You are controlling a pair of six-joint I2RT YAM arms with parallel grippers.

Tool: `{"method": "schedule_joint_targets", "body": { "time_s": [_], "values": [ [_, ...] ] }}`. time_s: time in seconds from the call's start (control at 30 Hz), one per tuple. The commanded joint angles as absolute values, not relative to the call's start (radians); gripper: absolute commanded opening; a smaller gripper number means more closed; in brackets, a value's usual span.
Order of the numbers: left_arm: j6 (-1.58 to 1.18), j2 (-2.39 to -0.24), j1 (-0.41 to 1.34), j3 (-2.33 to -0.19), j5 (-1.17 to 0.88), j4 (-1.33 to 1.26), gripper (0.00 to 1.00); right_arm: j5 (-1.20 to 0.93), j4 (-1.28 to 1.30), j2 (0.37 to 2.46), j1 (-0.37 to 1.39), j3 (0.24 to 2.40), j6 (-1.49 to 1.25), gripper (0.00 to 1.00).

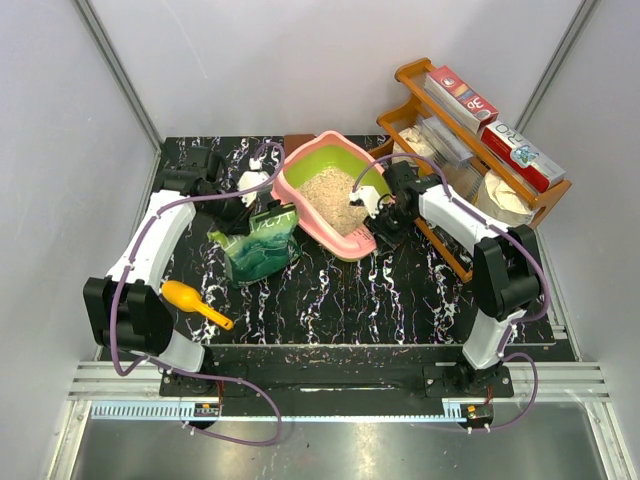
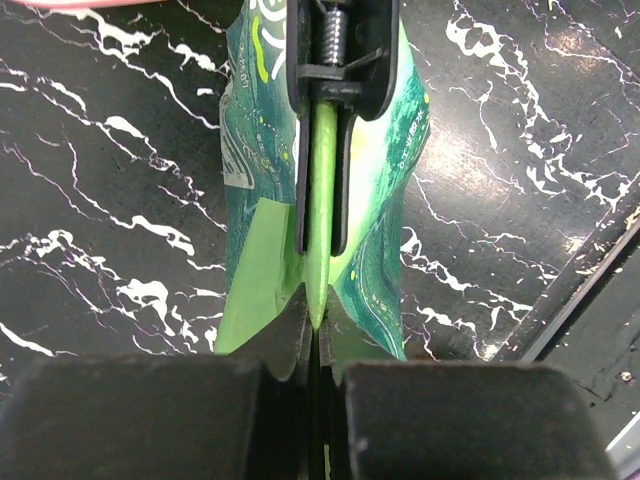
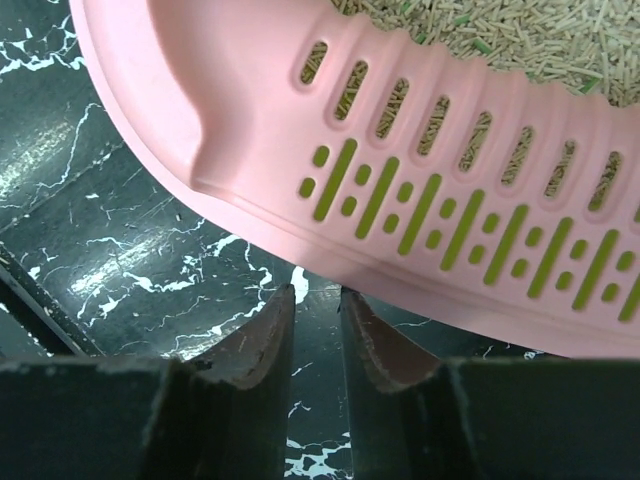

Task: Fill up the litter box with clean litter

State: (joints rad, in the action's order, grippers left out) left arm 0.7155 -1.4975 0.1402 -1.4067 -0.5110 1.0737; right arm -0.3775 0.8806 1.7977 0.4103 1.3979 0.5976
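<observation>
- A black desk (image 1: 400, 300) veined with white, walled in by pale grey panels, carries everything we see from above.
- The litter box (image 1: 325, 160), pink with lime-green inner walls, sits toward the far middle of the desk, with its slotted lip at the near-right end.
- The clean litter (image 1: 330, 190) lies inside it as a beige bed. From the right wrist we make it out as short tan pellets with a few green ones, showing through the upper slots of the lip.
- The left fingers (image 2: 288, 335) are clamped on the folded edge of a green bag (image 1: 260, 245) just beside the litter box on its left; we cannot tell whether bag and box touch.
- A black spring clip (image 2: 340, 60) grips the same edge of the bag farther along.
- The right fingers (image 3: 278, 325) stand a narrow gap apart with nothing between them, low over the desk and just beside the slotted lip.
- A yellow-orange scoop (image 1: 190, 298) lies on the desk near the left arm, well apart from the litter box.
- A brown wooden rack (image 1: 412, 72) at the far right holds flat red-and-white packets.
</observation>
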Motion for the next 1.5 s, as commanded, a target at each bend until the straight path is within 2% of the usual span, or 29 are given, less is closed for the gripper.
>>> {"method": "schedule_joint_targets", "body": {
  "time_s": [0.0,0.1,0.13,0.17,0.23,0.27,0.33,0.37,0.4,0.47,0.5,0.67,0.73,0.9,1.0,1.07,1.23,1.37,1.47],
  "values": [
    [0.816,-1.417,0.166,-1.483,-0.637,0.919,0.0,-0.337,0.844,1.757,0.407,1.395,0.586,0.32],
    [0.842,-1.427,0.172,-1.503,-0.632,0.897,0.0,-0.368,0.877,1.692,0.4,1.388,0.574,0.47],
    [0.841,-1.433,0.17,-1.517,-0.638,0.893,0.0,-0.379,0.882,1.656,0.399,1.396,0.568,0.55],
    [0.839,-1.439,0.17,-1.525,-0.646,0.893,0.0,-0.396,0.879,1.64,0.4,1.407,0.558,0.6],
    [0.842,-1.454,0.172,-1.529,-0.658,0.891,0.0,-0.481,0.871,1.612,0.4,1.459,0.54,0.68],
    [0.85,-1.457,0.172,-1.523,-0.658,0.888,0.0,-0.512,0.861,1.615,0.4,1.482,0.525,0.75],
    [0.87,-1.457,0.176,-1.484,-0.641,0.871,0.02,-0.61,0.825,1.649,0.4,1.563,0.454,0.8],
    [0.868,-1.454,0.178,-1.471,-0.635,0.849,0.19,-0.636,0.809,1.667,0.4,1.592,0.425,0.82],
    [0.85,-1.444,0.178,-1.46,-0.631,0.835,0.28,-0.658,0.795,1.692,0.4,1.655,0.373,0.83],
    [0.816,-1.41,0.176,-1.434,-0.626,0.786,0.4,-0.742,0.787,1.767,0.4,1.719,0.367,0.84],
    [0.777,-1.398,0.178,-1.422,-0.623,0.77,0.51,-0.808,0.788,1.791,0.4,1.776,0.397,0.83],
    [0.559,-1.29,0.138,-1.391,-0.597,0.628,0.71,-1.005,0.816,1.949,0.408,2.014,0.442,0.86],
    [0.343,-1.255,0.126,-1.345,-0.502,0.548,0.89,-0.99,0.825,2.006,0.431,2.11,0.477,0.85],
    [0.102,-1.178,0.092,-1.28,-0.454,0.465,0.92,-0.905,1.018,2.155,0.512,2.313,0.81,0.84],
    [0.138,-1.157,0.087,-1.264,-0.469,0.463,0.92,-0.9,1.075,2.233,0.535,2.437,0.891,0.84],
    [0.153,-1.147,0.08,-1.261,-0.446,0.475,0.92,-0.896,1.074,2.255,0.546,2.477,0.916,0.88],
    [0.181,-1.137,0.067,-1.255,-0.456,0.482,0.92,-0.882,1.023,2.276,0.598,2.464,0.931,0.89],
    [0.181,-1.135,0.066,-1.252,-0.469,0.482,0.91,-0.884,1.012,2.278,0.626,2.424,0.947,0.84],
    [0.178,-1.137,0.066,-1.249,-0.48,0.479,0.91,-0.899,0.976,2.276,0.634,2.408,0.911,0.77]
  ]
}}
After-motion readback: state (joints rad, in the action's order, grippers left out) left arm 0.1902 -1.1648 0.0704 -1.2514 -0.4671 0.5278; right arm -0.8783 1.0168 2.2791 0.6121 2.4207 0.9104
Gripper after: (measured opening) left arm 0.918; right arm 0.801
